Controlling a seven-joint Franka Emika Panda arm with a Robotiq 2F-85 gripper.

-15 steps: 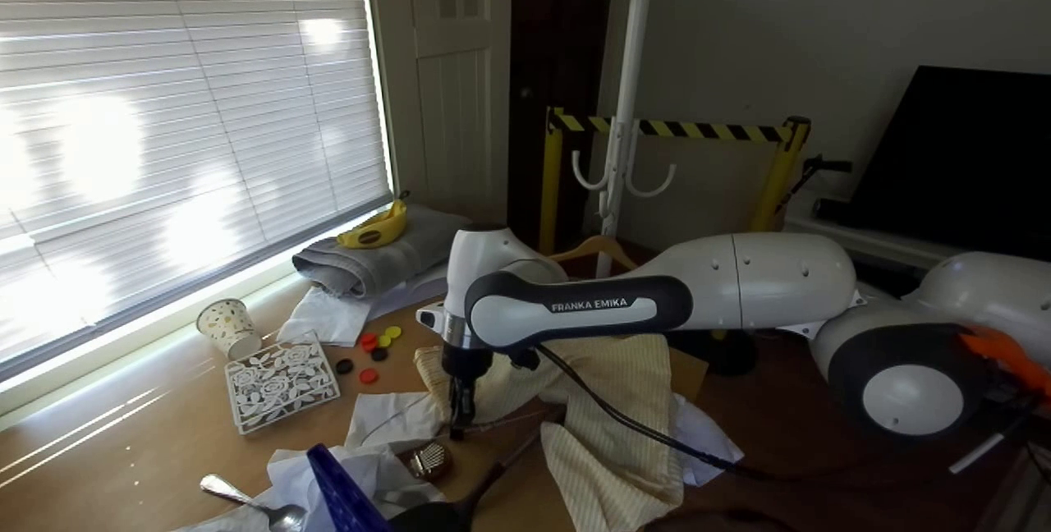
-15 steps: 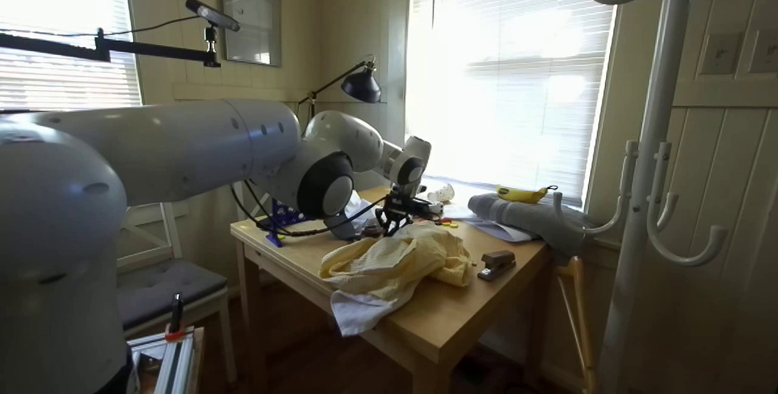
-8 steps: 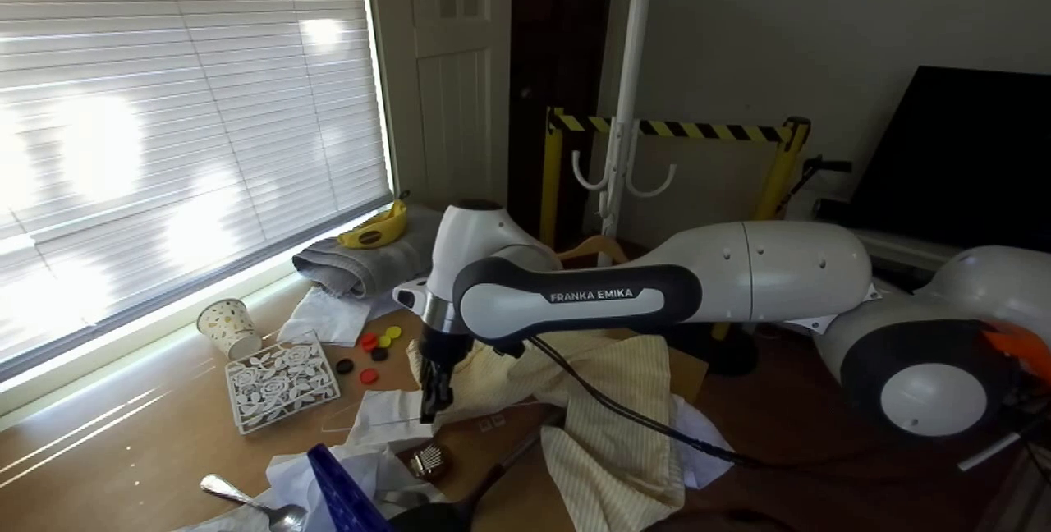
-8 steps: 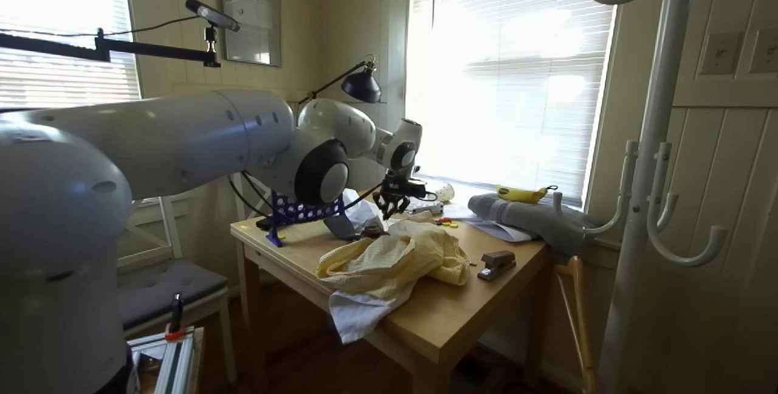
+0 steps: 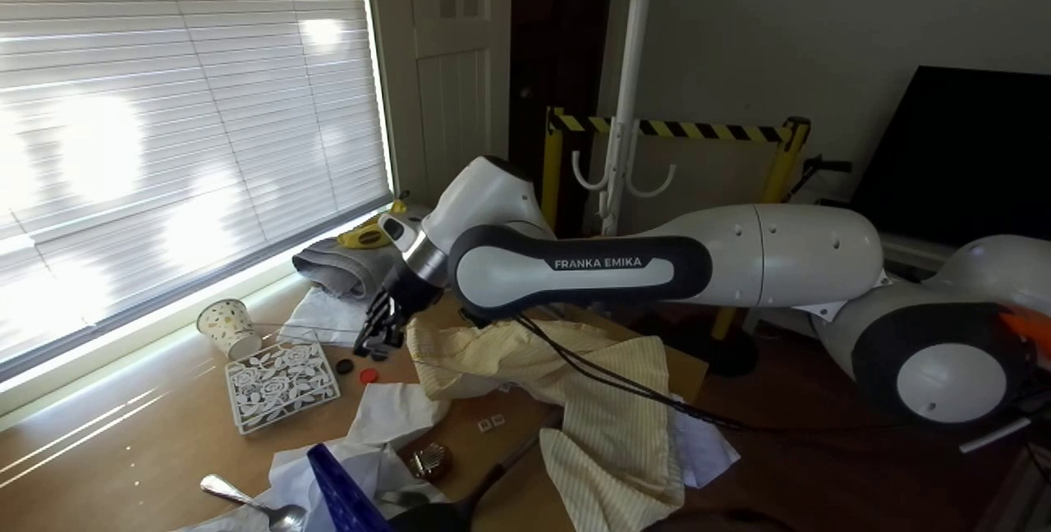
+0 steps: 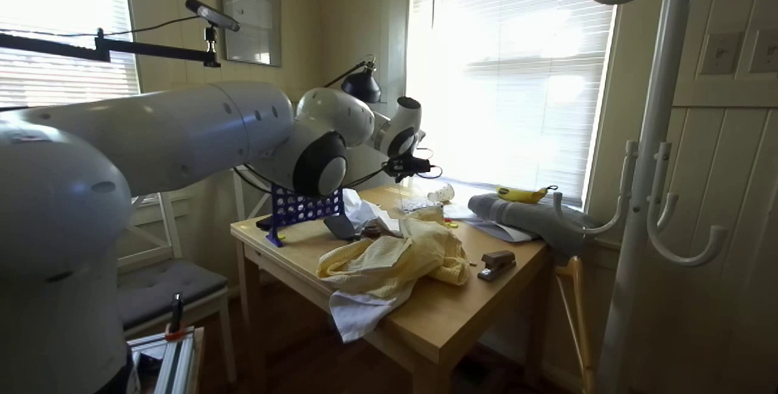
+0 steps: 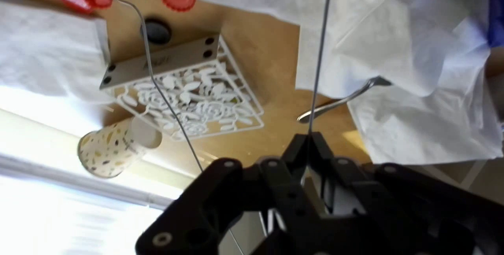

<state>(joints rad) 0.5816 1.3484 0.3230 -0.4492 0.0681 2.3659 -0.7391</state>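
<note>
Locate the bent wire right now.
In the wrist view, the bent wire is gripped by the pincer, right of and below centre; its left-hand strand passes in front of the white floral rack.

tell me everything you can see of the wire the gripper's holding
The wire is thin, grey and metallic-looking, shaped much like a coat hanger. In the wrist view, one straight run is pinched by the gripper and leads off the top edge; another slants from a twisted neck at upper left down behind the gripper. Past that neck the ends curve out of frame. It seems held above the table, with no other contact evident.
</note>
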